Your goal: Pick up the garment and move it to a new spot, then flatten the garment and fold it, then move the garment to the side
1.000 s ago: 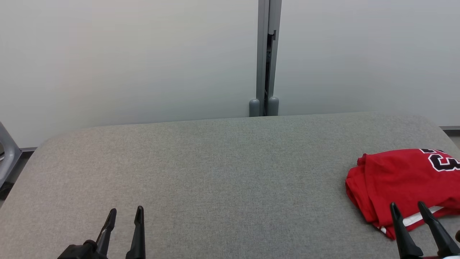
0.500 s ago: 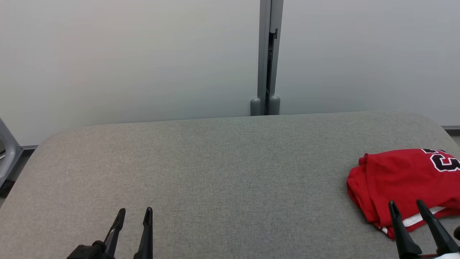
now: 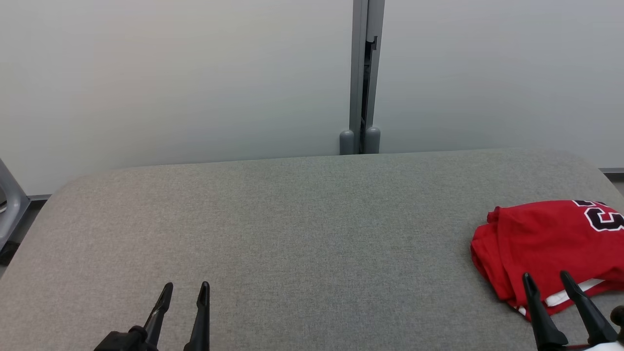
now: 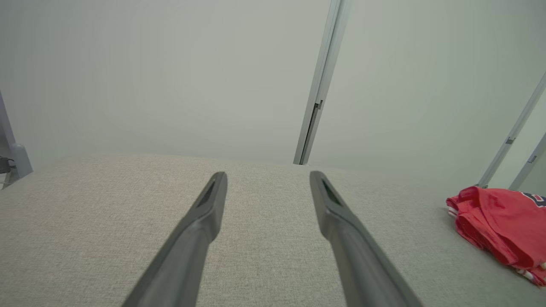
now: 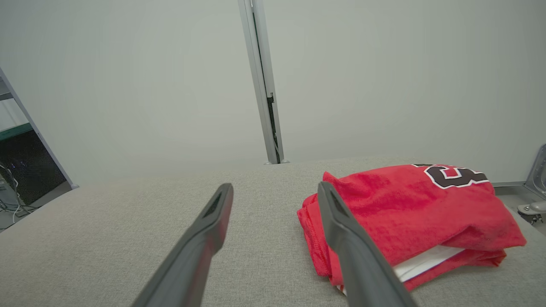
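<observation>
By the table's [image 3: 292, 219] right edge we see a folded red jersey [image 3: 546, 239] (numbered), with left gripper [image 3: 186, 287] and right gripper [image 3: 545, 277] gaping wide, empty.

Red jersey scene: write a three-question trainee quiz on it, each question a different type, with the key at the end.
1. True or false: the folded red fabric jersey with a black-and-white number lies at the robot's left end of the grey cloth-covered table.
2. Which claw is nearer the jersey? A) left claw B) right claw
3. Fill in: both claws stand ____, holding nothing.
Key: 1 false, it lies at the right end; 2 B; 3 open.
</observation>
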Controlling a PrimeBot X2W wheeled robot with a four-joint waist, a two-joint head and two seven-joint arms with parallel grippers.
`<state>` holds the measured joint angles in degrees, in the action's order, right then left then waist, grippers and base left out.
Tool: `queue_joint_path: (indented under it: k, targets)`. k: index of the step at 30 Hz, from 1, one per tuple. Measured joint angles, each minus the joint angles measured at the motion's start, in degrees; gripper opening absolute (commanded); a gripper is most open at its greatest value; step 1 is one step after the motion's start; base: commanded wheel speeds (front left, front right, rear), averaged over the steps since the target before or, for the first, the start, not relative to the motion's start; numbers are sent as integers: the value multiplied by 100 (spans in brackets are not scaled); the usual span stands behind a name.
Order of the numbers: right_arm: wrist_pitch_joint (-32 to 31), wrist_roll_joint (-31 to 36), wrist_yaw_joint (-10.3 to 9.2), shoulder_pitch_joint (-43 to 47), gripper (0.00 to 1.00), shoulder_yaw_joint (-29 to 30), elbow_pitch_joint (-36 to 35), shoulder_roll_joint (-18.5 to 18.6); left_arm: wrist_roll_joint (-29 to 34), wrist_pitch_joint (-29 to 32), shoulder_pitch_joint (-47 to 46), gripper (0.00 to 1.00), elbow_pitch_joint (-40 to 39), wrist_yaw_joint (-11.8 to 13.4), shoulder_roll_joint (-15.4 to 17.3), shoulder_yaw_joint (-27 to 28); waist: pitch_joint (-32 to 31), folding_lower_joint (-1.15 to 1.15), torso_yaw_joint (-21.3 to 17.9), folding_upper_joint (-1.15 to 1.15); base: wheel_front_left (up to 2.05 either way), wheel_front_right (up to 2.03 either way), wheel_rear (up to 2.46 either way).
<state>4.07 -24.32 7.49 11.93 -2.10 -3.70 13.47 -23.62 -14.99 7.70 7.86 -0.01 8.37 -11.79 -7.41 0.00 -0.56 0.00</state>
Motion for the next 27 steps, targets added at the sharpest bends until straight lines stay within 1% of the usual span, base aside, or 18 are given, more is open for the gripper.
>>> queue_joint_path:
  k: [3, 4, 9, 10, 11, 12, 13, 27]
  targets:
    - [-1, -1, 0, 3, 100, -8, 10, -8, 1, 1, 3, 100, 25, -41, -8, -1, 2, 0, -5, 0, 0, 0, 0]
    - [0, -1, 0, 21, 0, -15, 57, -31, -2, 11, 26, 0, 63, -40, -23, -10, 2, 0, -4, 0, 0, 0, 0]
    - [-3, -51, 0, 137, 0, -70, 264, -174, -63, 52, 185, 0, 266, -40, -85, -36, 10, 0, -4, 0, 0, 0, 0]
    - [-19, -207, 0, 139, 0, -60, 302, -211, -218, 116, 185, 0, 294, -45, -103, -7, 22, 0, -3, 0, 0, 0, 0]
    - [-19, -207, 0, 139, 0, -60, 302, -211, -218, 116, 185, 0, 294, -45, -103, -7, 22, 0, -3, 0, 0, 0, 0]
    - [-58, -394, 0, 114, 0, -42, 337, -225, -408, 183, 175, 0, 305, -65, -123, 38, 34, 0, -2, 0, 0, 0, 0]
    - [-58, -394, 0, 114, 0, -42, 337, -225, -408, 183, 175, 0, 305, -65, -123, 38, 34, 0, -2, 0, 0, 0, 0]
    - [-240, -1589, 0, -232, 0, 123, 623, -379, -1611, 549, -70, 0, 374, -171, -201, 371, 118, 0, 4, 0, 0, 0, 0]
